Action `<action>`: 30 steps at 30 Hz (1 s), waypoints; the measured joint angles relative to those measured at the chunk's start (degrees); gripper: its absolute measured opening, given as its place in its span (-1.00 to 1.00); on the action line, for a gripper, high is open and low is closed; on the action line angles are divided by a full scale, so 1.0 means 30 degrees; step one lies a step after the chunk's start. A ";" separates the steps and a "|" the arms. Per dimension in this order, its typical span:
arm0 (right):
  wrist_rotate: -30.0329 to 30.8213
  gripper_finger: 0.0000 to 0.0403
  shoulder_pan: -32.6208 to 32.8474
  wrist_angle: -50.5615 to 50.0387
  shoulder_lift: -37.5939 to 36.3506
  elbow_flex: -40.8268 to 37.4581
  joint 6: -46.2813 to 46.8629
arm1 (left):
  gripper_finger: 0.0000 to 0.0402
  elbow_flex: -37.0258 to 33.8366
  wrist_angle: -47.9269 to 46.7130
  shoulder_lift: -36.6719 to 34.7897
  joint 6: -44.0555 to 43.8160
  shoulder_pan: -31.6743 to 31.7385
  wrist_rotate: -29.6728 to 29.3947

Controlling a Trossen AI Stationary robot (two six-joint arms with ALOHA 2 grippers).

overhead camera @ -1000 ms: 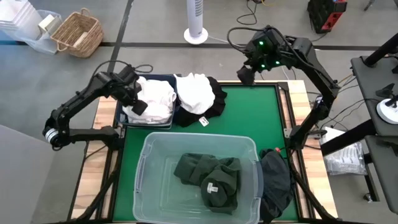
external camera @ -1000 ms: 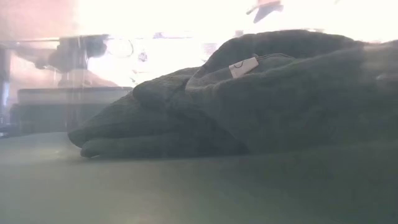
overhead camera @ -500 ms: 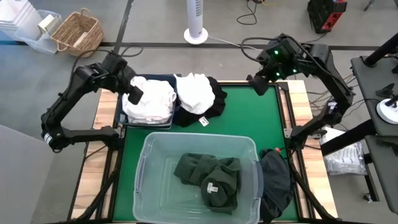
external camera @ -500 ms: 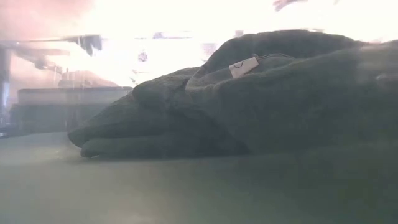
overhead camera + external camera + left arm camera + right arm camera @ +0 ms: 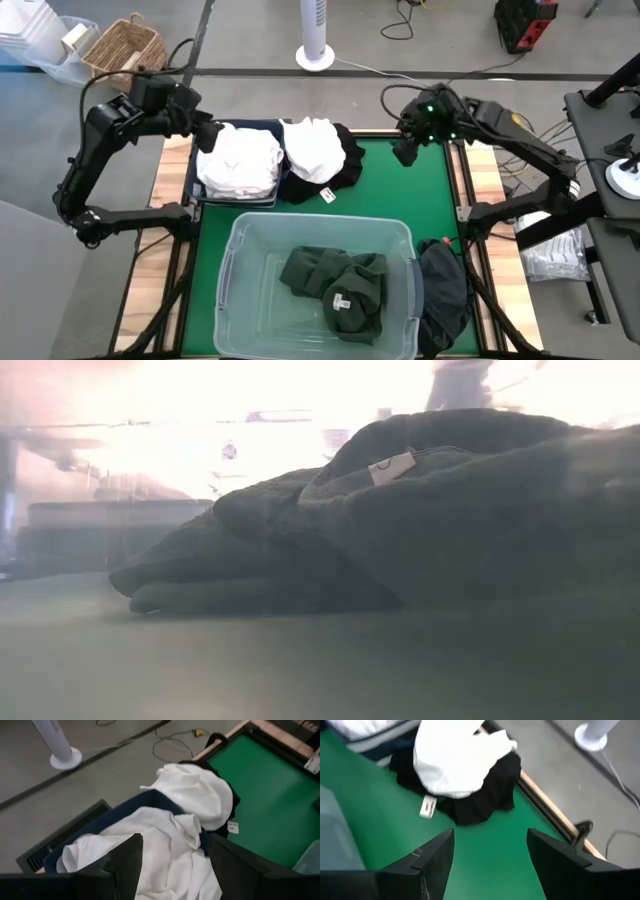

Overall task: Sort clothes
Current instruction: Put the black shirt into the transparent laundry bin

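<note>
A white garment pile (image 5: 240, 165) fills the navy bin (image 5: 195, 185) at the table's far left. Another white garment (image 5: 312, 148) lies over a black one (image 5: 345, 165) with a small white tag (image 5: 327, 195). Dark green clothes (image 5: 340, 285) lie in the clear tub (image 5: 405, 240); in the low view they (image 5: 400, 530) fill the picture. My left gripper (image 5: 205, 133) hangs open above the bin's far left corner, and its wrist view shows its fingers (image 5: 172, 870) apart over the white pile (image 5: 165, 850). My right gripper (image 5: 405, 150) is open above the mat's far right part, (image 5: 490, 865) facing the black garment (image 5: 485, 800).
A dark garment (image 5: 442, 290) drapes over the table's right edge beside the tub. Bare green mat (image 5: 410, 195) lies between the black garment and the right edge. Beyond the table stand a white fan base (image 5: 314, 55) and a wicker basket (image 5: 125, 52).
My left gripper has risen off the white pile in the bin and drawn back toward the table's far left corner. My right gripper has swung right, then come down and toward the near side, over the mat's far right part. The clothes have stayed put.
</note>
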 joint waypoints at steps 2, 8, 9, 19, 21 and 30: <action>-0.0030 0.22 -0.0378 0.2143 -0.0878 -0.2148 -0.0092 | 0.03 0.0129 0.0034 -0.0217 -0.0071 0.0000 0.0000; -0.0218 0.26 -0.0953 0.7388 -0.2280 -0.7875 -0.0682 | 0.03 0.0160 0.0080 -0.0747 -0.0350 0.0000 -0.0007; -0.0522 0.26 -0.0948 0.8201 -0.2315 -0.8590 -0.0736 | 0.03 0.0160 0.0109 -0.0796 -0.0350 0.0000 -0.0007; -0.4663 0.25 -0.0993 1.6224 -0.1493 -1.4934 -0.0647 | 0.03 0.0160 0.0126 -0.0726 -0.0492 0.0000 -0.0029; -0.4516 0.27 -0.0990 1.6910 -0.1320 -1.5766 -0.1756 | 0.03 0.0160 0.0120 -0.0727 -0.0495 0.0005 -0.0029; -0.2176 0.34 -0.1539 1.9549 -0.0627 -1.7627 -0.4637 | 0.03 0.0153 0.0119 -0.0776 -0.0563 0.0004 -0.0051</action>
